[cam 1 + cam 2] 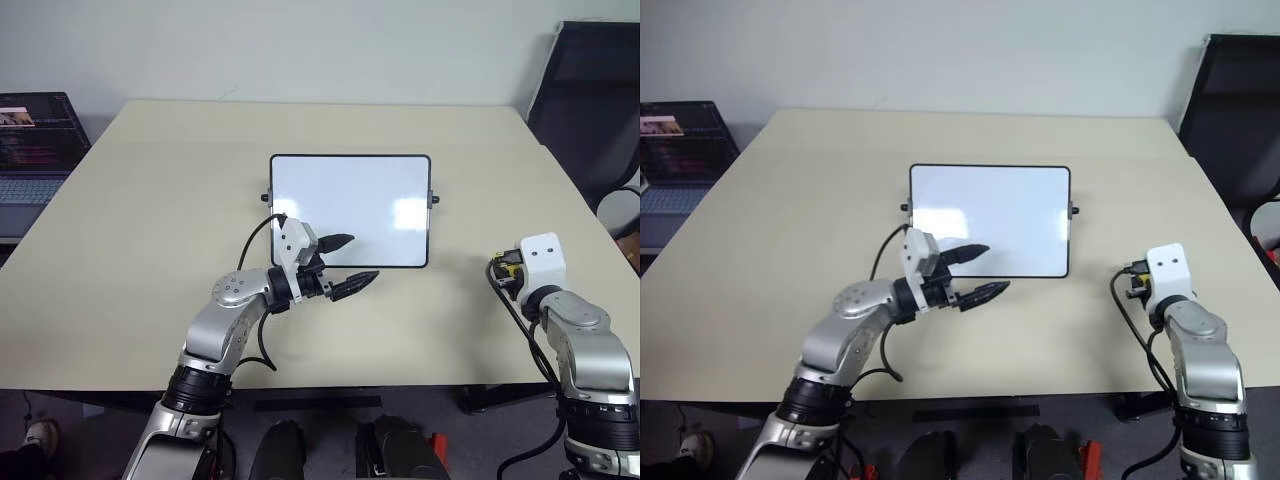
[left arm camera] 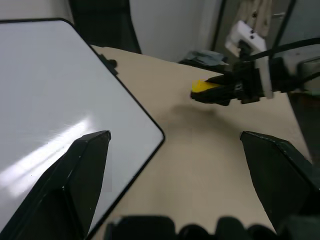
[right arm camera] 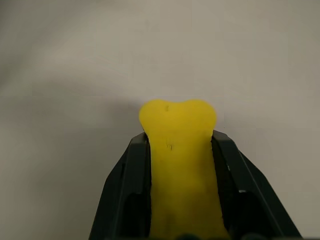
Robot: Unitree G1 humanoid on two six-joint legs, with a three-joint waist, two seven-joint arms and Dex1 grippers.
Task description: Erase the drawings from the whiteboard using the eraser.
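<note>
The whiteboard (image 1: 350, 205) stands in the middle of the table, black-framed, its surface plain white with glare patches. The drawings are out of view. My left gripper (image 1: 358, 260) is open and points to the right in front of the board's lower left corner, both fingers above the table. My right gripper (image 3: 177, 140) hangs over bare table to the right of the board, shut on the yellow eraser (image 3: 177, 150). In the left wrist view the eraser (image 2: 202, 86) sticks out from its black fingers, apart from the board.
The beige table (image 1: 150, 250) reaches well past the board on all sides. A laptop (image 1: 35, 150) sits off the table's far left edge. A black chair (image 1: 590, 100) stands at the far right. Black cables loop beside both wrists.
</note>
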